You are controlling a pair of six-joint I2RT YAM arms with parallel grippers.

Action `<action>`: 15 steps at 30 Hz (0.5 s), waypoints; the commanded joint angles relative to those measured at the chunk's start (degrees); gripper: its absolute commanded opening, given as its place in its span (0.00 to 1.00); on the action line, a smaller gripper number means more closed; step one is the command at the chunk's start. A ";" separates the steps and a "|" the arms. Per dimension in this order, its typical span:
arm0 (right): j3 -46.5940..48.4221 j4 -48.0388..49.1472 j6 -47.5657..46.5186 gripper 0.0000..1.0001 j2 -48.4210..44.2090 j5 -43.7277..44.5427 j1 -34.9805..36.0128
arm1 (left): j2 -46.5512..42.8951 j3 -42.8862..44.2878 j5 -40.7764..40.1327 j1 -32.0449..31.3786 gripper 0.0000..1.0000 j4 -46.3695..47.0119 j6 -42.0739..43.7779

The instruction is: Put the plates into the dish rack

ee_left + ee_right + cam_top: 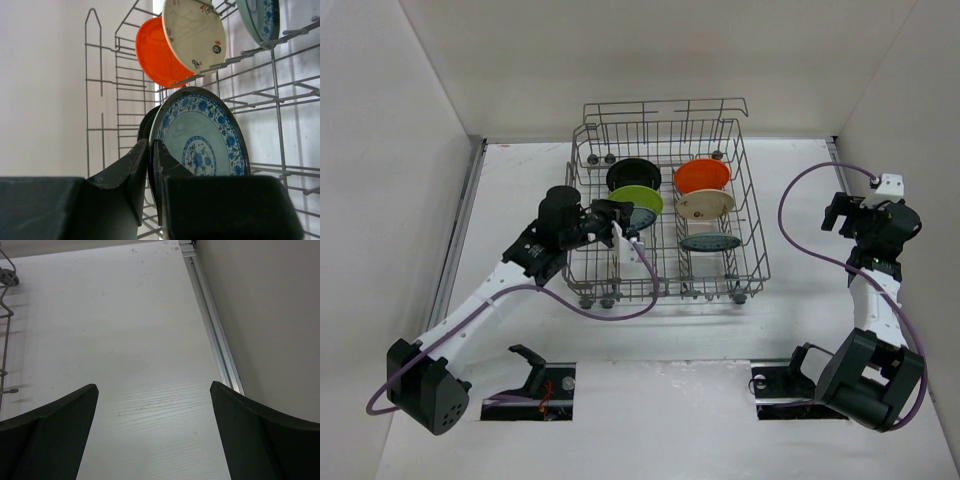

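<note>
We are pinching the rim of a round teal-blue plate with a blue floral pattern [200,142] in our left gripper [151,162]. Its two black fingers [131,172] are standing almost closed, with only the plate's edge between them. This plate is standing on edge inside the large grey wire dish rack [660,130], in the left row, just in front of the lime green round plate [638,199]. The glossy black round plate [632,173] is sitting behind that one, towards the far side. We cannot tell whether the held plate is resting on the wires.

In the right row we are seeing three more plates upright between the tines. The bright orange round plate [701,175] is sitting farthest back, and the cream round plate [706,203] just in front of it. A second teal-blue patterned plate [710,241] is standing nearest to us, slightly apart from the cream one.

Our right gripper [838,212] is hovering over the white table [520,170] to the right of the rack, well apart from it. Its jaws are standing wide apart and are holding nothing. Between them only the white tabletop and an aluminium rail [212,325] along the wall are showing. One small rack wheel [7,276] is showing in that view's upper left corner.
</note>
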 commanded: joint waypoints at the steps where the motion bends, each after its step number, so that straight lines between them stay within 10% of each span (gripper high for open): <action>1: 0.48 3.48 0.96 1.00 -0.58 0.95 0.56 | -0.01 0.60 5.94 0.22 0.08 5.05 1.37; 15: 0.31 3.83 1.31 1.00 -0.84 1.12 0.38 | -0.01 -1.95 9.64 -1.10 0.08 5.50 0.14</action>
